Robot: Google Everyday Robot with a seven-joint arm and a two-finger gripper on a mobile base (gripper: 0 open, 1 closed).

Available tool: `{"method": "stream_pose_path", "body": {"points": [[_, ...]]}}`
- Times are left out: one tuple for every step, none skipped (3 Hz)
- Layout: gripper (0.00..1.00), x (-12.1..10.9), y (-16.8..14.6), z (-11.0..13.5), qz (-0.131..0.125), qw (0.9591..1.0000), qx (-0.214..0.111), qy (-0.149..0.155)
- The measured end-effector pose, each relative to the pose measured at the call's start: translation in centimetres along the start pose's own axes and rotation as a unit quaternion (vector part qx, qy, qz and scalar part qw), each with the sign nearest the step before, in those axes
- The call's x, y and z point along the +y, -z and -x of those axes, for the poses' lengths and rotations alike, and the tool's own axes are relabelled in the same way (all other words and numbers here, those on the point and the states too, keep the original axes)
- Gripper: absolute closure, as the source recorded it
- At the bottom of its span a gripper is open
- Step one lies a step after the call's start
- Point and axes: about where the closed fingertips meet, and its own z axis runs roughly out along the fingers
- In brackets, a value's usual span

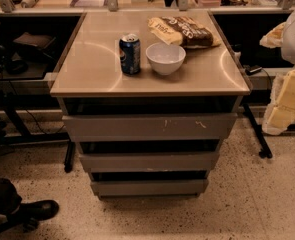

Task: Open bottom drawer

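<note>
The bottom drawer (149, 187) is the lowest and narrowest of three plain grey handle-less fronts on the cabinet. It sits in line with the stack, with a dark gap above it. The mid-sized front (149, 162) and the widest, scratched top front (149, 127) are above it. My gripper (273, 35) shows as a pale tip at the far right edge, at about the height of the cabinet top. It is well to the right of the drawers and far above the bottom one. It touches nothing.
On the cabinet top (87, 69) stand a blue can (130, 54), a white bowl (165, 58) and a snack bag (184, 31). Pale arm parts (287, 101) fill the right edge. A shoe (34, 210) and dark frame legs (17, 129) are at left. Speckled floor (197, 219) lies in front.
</note>
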Motion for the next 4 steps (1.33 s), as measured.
{"method": "stream_pose_path", "body": {"points": [[0.0,0.2,-1.0,0.4,-0.005,1.0,0.002,-0.001],[0.0,1.8,-6.1,1.4,0.013,0.9998,-0.018,0.002],[0.0,5.4,-13.9,1.6,0.053,0.9967,-0.06,-0.011],[0.0,12.1,-24.2,1.5,0.093,0.9904,-0.092,-0.044]]}}
